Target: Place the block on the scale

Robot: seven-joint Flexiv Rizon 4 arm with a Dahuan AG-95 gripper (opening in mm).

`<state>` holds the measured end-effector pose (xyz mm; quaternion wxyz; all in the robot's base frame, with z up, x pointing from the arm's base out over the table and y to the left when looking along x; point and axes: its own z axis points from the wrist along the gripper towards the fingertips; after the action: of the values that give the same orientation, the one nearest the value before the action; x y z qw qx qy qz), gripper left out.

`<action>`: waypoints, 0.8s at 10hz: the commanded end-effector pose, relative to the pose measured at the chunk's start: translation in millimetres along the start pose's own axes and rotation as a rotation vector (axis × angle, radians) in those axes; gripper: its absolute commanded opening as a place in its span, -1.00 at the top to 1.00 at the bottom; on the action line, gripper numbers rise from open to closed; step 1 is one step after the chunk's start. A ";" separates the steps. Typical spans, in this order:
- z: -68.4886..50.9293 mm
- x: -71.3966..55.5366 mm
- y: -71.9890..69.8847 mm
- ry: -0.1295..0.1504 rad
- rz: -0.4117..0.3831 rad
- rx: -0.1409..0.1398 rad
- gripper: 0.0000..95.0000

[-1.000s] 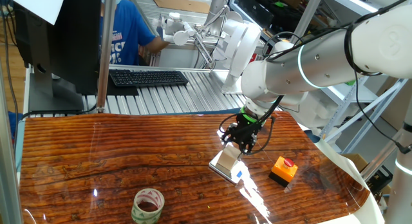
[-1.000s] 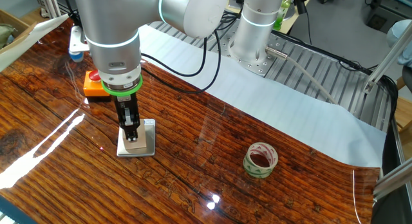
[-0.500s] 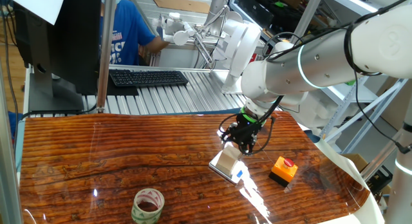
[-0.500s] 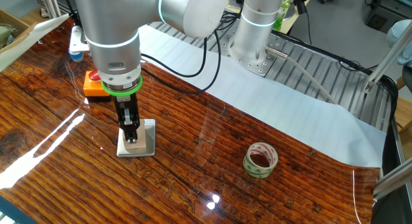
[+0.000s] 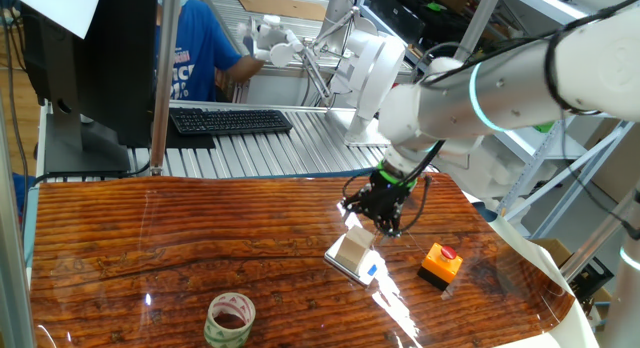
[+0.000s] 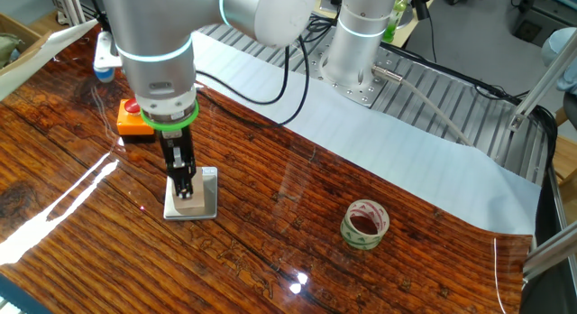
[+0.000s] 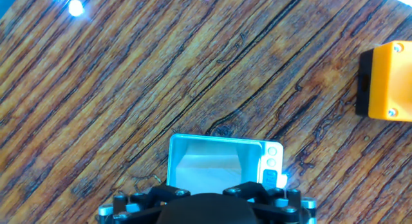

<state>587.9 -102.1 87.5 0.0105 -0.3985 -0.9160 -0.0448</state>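
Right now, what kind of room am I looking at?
Most likely a robotics lab or workshop. A robot arm works at a wooden table, with a keyboard and a monitor behind it, and cluttered shelves at the back.

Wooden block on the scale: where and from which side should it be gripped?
Two opposite side faces of the wooden block, from straight above: it is a plain cube resting flat on the thin scale, its sides exposed.
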 end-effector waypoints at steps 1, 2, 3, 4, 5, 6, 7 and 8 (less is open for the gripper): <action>-24.3 13.6 0.7 0.028 -0.077 0.029 -0.20; -41.6 23.1 -1.6 0.047 -0.173 0.036 0.60; -51.0 28.9 -2.4 0.065 -0.236 0.021 1.00; -57.3 32.1 0.1 0.089 -0.238 0.017 1.00; -62.4 32.3 6.0 0.110 -0.263 0.035 1.00; -65.9 28.5 12.0 0.143 -0.294 0.059 1.00; -68.5 24.7 16.4 0.168 -0.304 0.074 1.00; -69.3 23.7 17.5 0.170 -0.304 0.071 1.00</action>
<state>582.3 -80.3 156.1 0.0911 -0.2542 -0.9617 -0.0478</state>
